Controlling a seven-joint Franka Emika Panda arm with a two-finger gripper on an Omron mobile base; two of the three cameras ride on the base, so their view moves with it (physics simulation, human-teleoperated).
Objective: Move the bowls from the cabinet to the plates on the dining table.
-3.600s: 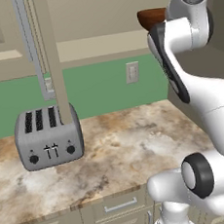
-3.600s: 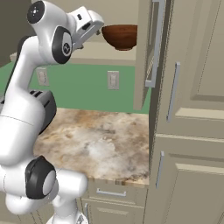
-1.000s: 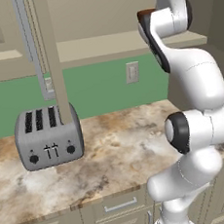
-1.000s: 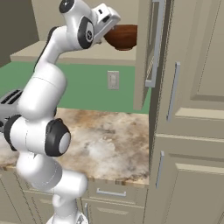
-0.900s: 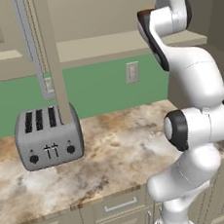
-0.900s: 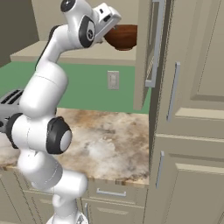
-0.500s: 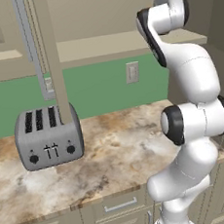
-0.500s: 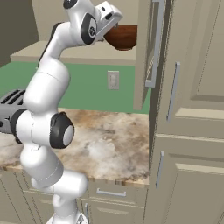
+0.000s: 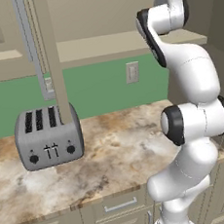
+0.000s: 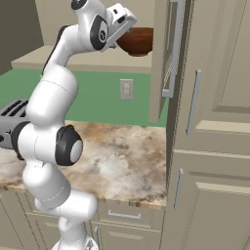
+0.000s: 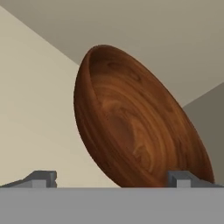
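Here we count one silver-grey four-slot toaster (image 9: pixel 48 135) at the left, boxy with rounded corners, its front carrying two dark knobs and two small levers. It stands on the one mottled beige-brown stone worktop (image 9: pixel 118 152), whose surface looks polished and cloudy, with pale patches among the brown. Under its edge we see two beige drawer fronts, the wider one with a short silver bar handle (image 9: pixel 120 204). Behind the worktop runs a flat green wall with two pale rectangular outlet plates (image 9: pixel 132 72).

Above the toaster hangs one opened beige cupboard door (image 9: pixel 52 56), seen edge-on, with a long vertical silver bar handle. In the right base view we count three more such silver handles on the panelled beige doors and tall unit at the right.

Further right, on the plain beige shelf of the wall cabinet (image 10: pixel 161 58), sits one round, deep, glossy reddish-brown bowl (image 10: pixel 136 41) with a wood-like grain of darker rings inside. The white arm reaches up to it. In the hand view the two-finger gripper (image 11: pixel 113 179) has its two dark fingertips (image 11: pixel 41 178) spread wide apart, one on each side of the bowl's lower edge; we cannot tell whether they touch it.
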